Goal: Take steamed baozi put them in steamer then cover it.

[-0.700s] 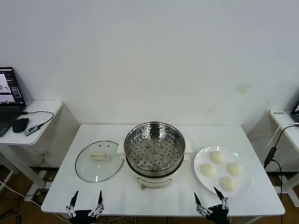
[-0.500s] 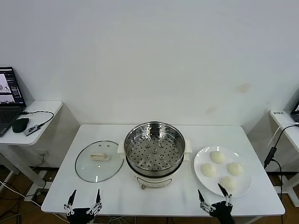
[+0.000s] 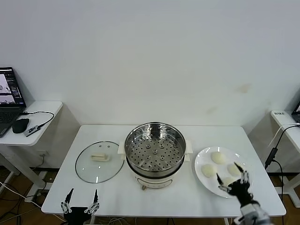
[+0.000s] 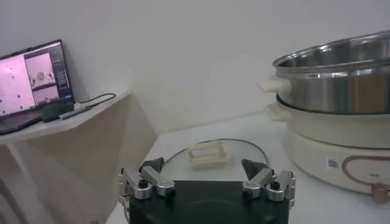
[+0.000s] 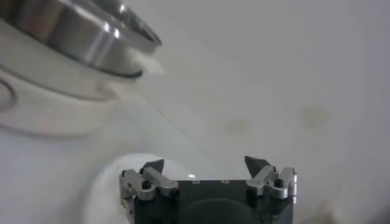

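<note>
The steamer (image 3: 154, 152) stands mid-table with its perforated tray bare; it also shows in the left wrist view (image 4: 341, 79) and the right wrist view (image 5: 67, 36). The cover (image 3: 99, 161) lies flat to its left, seen also in the left wrist view (image 4: 210, 155). Three baozi (image 3: 218, 157) show clearly on the white plate (image 3: 199, 161); the front one is mostly hidden behind my right gripper (image 3: 230, 174). That gripper (image 5: 206, 163) is open and empty above the plate's front. My left gripper (image 3: 83, 193) is open and empty at the table's front left edge (image 4: 204, 165).
A side table at the left holds a laptop (image 3: 9, 93) and a mouse (image 3: 20, 125); the laptop also shows in the left wrist view (image 4: 33, 85). Another side table with a cable (image 3: 274, 147) stands at the right. A white wall lies behind.
My right gripper has moved forward and to the right from the front edge to over the plate's front bun. My left gripper has shifted slightly left at the front edge.
</note>
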